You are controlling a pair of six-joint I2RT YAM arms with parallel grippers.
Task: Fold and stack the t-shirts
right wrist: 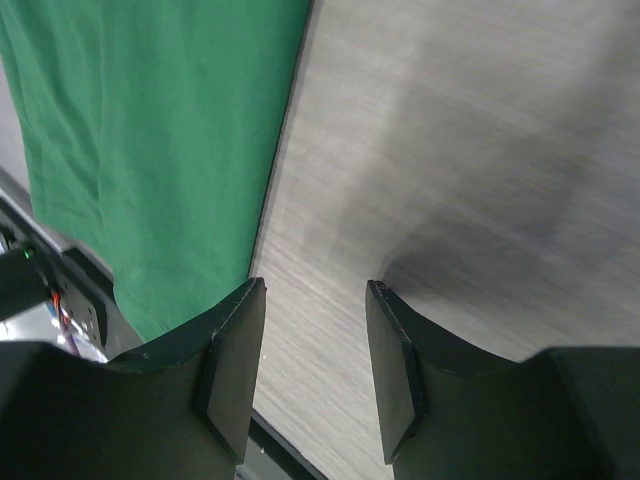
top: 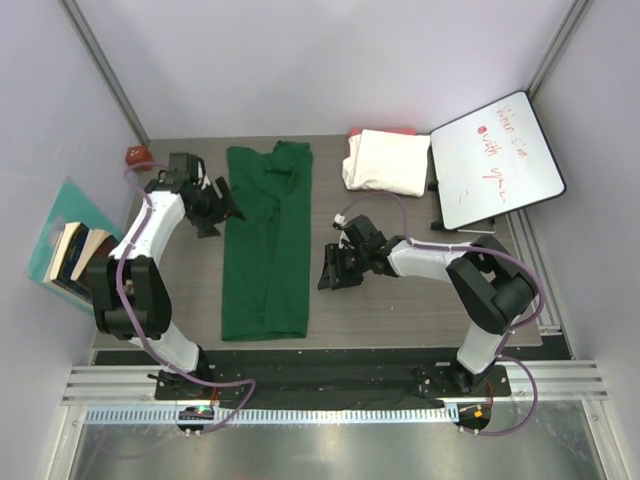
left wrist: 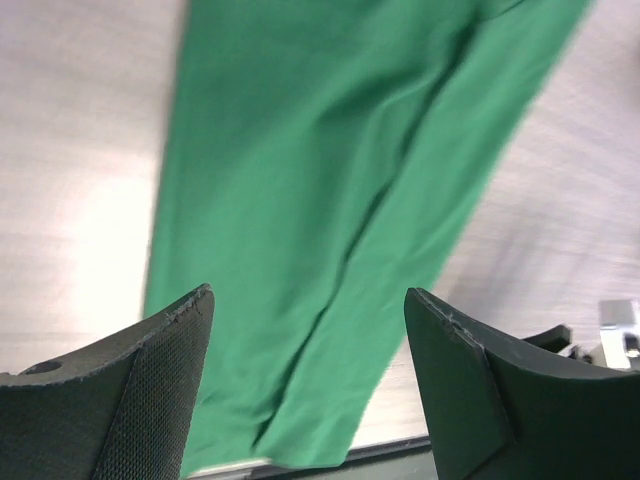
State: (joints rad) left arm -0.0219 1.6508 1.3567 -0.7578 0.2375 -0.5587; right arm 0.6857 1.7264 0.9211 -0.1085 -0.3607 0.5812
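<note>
- Laid flat on worktop (top: pixel 400 310): green t-shirt (top: pixel 265 245), shaped as a long narrow strip, collar end away from the arm bases, a few lengthwise creases.
- Right of the green t-shirt's collar end, apart from it: cream-white folded bundle (top: pixel 388 162), sitting on a red-pink cloth edge (top: pixel 380 132) that peeks out at the bundle's far side.
- Further right of the green t-shirt, past the bundle: whiteboard (top: pixel 497 160), tilted, with red handwriting and a red dot; too small to read. No brand marks legible anywhere.
- Just left of the green t-shirt's upper half: left gripper (top: pixel 222 208), released, fingers spread wide, nothing between them; green cloth below in the wrist view.
- Just right of the green t-shirt's lower half: right gripper (top: pixel 328 275), released, narrower gap, only bare worktop between the fingers, cloth edge beside its left finger.
- Well left of the green t-shirt: leaning books (top: pixel 75 250) and a small red object (top: pixel 137 155).
</note>
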